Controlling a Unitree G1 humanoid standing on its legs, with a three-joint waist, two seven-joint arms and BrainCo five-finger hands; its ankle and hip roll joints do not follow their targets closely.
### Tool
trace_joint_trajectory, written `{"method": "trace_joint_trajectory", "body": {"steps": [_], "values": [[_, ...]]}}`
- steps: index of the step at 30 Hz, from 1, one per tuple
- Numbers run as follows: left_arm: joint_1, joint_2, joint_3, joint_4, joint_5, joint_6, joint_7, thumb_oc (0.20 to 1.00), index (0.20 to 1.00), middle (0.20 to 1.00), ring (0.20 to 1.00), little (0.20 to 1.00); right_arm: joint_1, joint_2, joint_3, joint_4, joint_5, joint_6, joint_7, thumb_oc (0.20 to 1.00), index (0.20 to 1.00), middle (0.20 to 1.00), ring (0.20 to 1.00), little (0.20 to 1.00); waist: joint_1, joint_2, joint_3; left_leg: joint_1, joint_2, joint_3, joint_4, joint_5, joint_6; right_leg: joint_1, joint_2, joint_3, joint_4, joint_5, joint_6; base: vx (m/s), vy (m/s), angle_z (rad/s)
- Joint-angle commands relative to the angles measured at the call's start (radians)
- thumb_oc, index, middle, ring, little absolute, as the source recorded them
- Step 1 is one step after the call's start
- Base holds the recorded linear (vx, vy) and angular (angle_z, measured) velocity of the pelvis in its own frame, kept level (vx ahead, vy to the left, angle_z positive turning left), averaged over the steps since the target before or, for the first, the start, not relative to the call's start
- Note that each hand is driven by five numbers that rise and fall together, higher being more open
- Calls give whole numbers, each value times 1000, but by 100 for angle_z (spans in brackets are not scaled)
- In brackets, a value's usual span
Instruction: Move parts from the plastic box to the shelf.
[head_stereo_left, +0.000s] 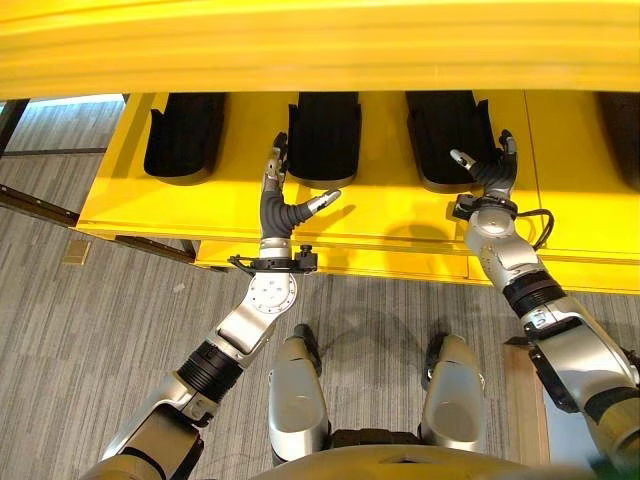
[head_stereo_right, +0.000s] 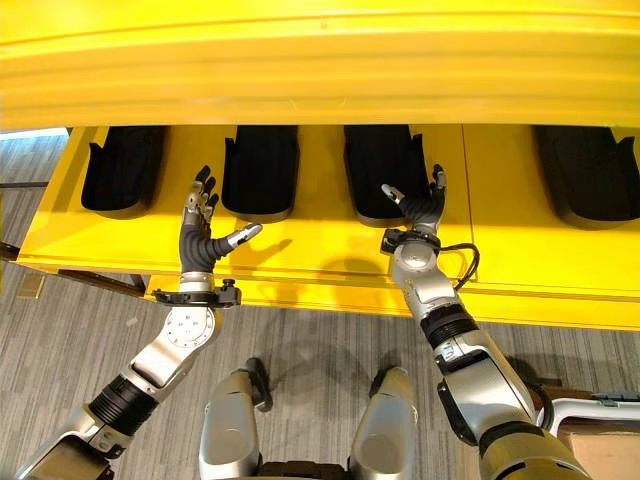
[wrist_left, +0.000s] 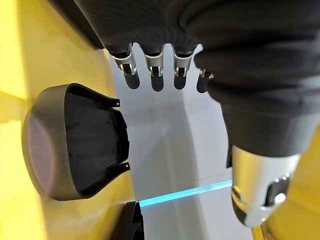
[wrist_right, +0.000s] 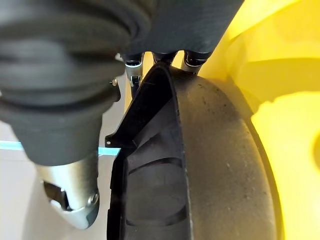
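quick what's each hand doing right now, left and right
Left hand: open, fingers straight, holding nothing, beside a black part on the shelf.
Right hand: open against another black part, not gripping it.

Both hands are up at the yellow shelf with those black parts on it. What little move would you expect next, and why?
Probably the right hand stays at the shelf. Its fingers reach over the rim of a black part already standing there in the row, thumb spread aside rather than clamped. The left hand is open between two parts, holding nothing.

Black parts (head_stereo_left: 324, 136) on yellow shelf (head_stereo_left: 390, 225); grey striped carpet (head_stereo_left: 120, 310).
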Motion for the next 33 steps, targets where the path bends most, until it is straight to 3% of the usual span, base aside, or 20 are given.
{"method": "trace_joint_trajectory", "body": {"steps": [1, 16, 21, 33], "values": [[-8, 1, 4, -124, 32, -26, 17, 1000, 1000, 1000, 1000, 1000, 72, 106, 31, 44, 90, 55, 61, 1000, 1000, 1000, 1000, 1000, 16, -6, 9, 32, -46, 45, -5, -31, 88, 66, 51, -52, 133, -84, -69, 0, 0, 0], [-7, 0, 6, -131, 35, -19, 12, 1000, 1000, 1000, 1000, 1000, 90, 136, 63, 30, 130, 80, 114, 1000, 1000, 1000, 1000, 1000, 19, -10, 9, 31, -43, 44, -2, -31, 87, 65, 51, -51, 137, -85, -68, 0, 0, 0], [-5, -3, 5, -131, 39, -23, 12, 1000, 1000, 1000, 1000, 1000, 95, 141, 71, 32, 132, 79, 66, 1000, 1000, 1000, 1000, 1000, 19, -10, 9, 32, -40, 43, 0, -29, 87, 66, 50, -51, 138, -83, -67, 0, 0, 0], [-5, 2, 8, -141, 36, -10, -3, 1000, 1000, 1000, 1000, 1000, 102, 147, 63, 34, 151, 85, 131, 1000, 1000, 1000, 1000, 1000, 22, -13, 5, 32, -38, 41, 7, -34, 88, 72, 51, -50, 136, -82, -65, 0, 0, 0]]}}
